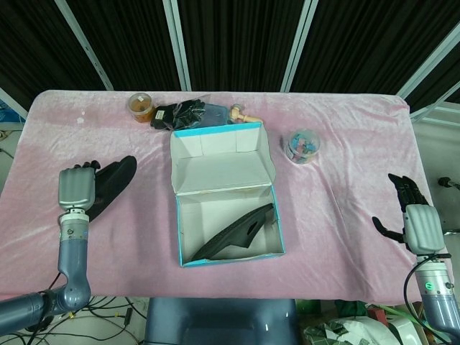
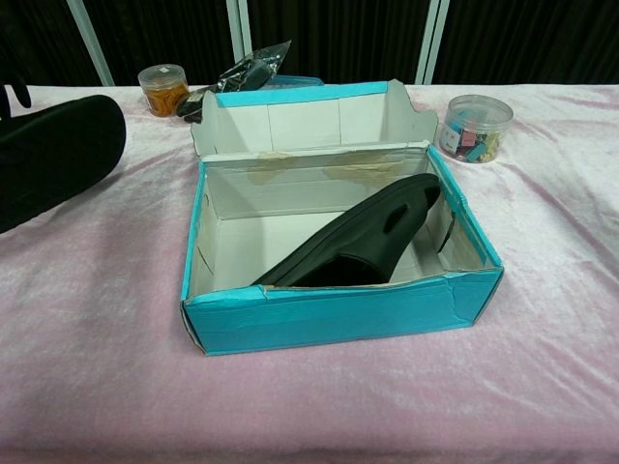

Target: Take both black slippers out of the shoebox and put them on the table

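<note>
One black slipper [image 1: 115, 181] is out at the table's left side, low over the pink cloth, and my left hand [image 1: 77, 189] grips its near end. The chest view shows this slipper [image 2: 56, 159] at the left edge, with the hand almost out of frame. The other black slipper [image 1: 237, 234] leans diagonally inside the open teal shoebox [image 1: 228, 259], its toe up against the right wall [image 2: 360, 242]. My right hand [image 1: 415, 219] stays at the table's right edge, fingers apart and empty, far from the box [image 2: 338, 317].
Behind the box's raised lid lie a black plastic bag [image 1: 183, 113], an orange-filled jar [image 1: 141, 106] and a small wooden item [image 1: 243, 114]. A clear tub of coloured clips [image 1: 302, 146] stands to the box's right.
</note>
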Action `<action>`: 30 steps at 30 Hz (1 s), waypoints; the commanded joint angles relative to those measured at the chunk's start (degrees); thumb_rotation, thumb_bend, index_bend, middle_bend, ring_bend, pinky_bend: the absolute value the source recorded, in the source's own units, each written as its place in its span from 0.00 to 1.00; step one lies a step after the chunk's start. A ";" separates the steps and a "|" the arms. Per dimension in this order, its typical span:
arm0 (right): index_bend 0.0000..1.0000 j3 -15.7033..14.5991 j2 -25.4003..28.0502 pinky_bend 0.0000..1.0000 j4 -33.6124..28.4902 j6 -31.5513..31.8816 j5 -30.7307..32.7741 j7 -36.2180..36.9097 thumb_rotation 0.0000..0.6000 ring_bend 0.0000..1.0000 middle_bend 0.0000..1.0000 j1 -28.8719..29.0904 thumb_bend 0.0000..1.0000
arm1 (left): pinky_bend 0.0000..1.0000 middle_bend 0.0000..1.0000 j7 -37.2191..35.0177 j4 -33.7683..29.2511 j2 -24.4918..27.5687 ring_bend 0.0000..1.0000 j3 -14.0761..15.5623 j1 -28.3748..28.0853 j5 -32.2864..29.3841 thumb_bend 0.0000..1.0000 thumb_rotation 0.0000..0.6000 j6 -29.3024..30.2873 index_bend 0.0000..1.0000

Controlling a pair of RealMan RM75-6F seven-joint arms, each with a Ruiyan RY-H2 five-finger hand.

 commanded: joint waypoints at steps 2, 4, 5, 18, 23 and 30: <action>0.09 0.00 -0.02 0.24 0.06 0.11 -0.08 0.07 1.00 0.07 0.10 -0.06 0.20 | 0.46 0.37 8.10 0.88 -0.73 0.35 0.11 -1.88 -4.74 0.15 1.00 -0.77 0.30; 0.09 -0.04 0.00 0.24 0.07 0.15 -0.12 0.13 1.00 0.07 0.10 -0.12 0.20 | 0.33 0.26 12.06 0.01 -0.60 0.21 0.28 -2.77 -6.79 0.14 1.00 -0.64 0.21; 0.09 -0.05 0.02 0.24 0.08 0.22 -0.13 0.15 1.00 0.07 0.10 -0.18 0.20 | 0.29 0.22 13.79 -0.89 -0.47 0.16 0.34 -3.12 -7.79 0.13 1.00 -0.48 0.16; 0.09 -0.03 0.55 0.24 -0.31 1.04 -0.09 0.45 1.00 0.07 0.10 -0.93 0.20 | 0.20 0.22 -11.42 -19.42 5.84 0.15 0.51 2.19 9.81 0.00 1.00 -2.08 0.14; 0.09 -0.21 0.45 0.24 -0.40 1.29 -0.60 0.27 1.00 0.07 0.10 -0.98 0.20 | 0.23 0.26 -16.83 -24.89 7.17 0.17 3.31 3.10 20.90 0.00 1.00 -1.72 0.21; 0.09 -0.51 -0.02 0.24 -0.17 1.50 -1.04 0.14 1.00 0.07 0.10 -1.12 0.20 | 0.24 0.25 -12.51 -29.04 4.08 0.17 5.47 -1.39 25.48 0.00 1.00 -7.98 0.21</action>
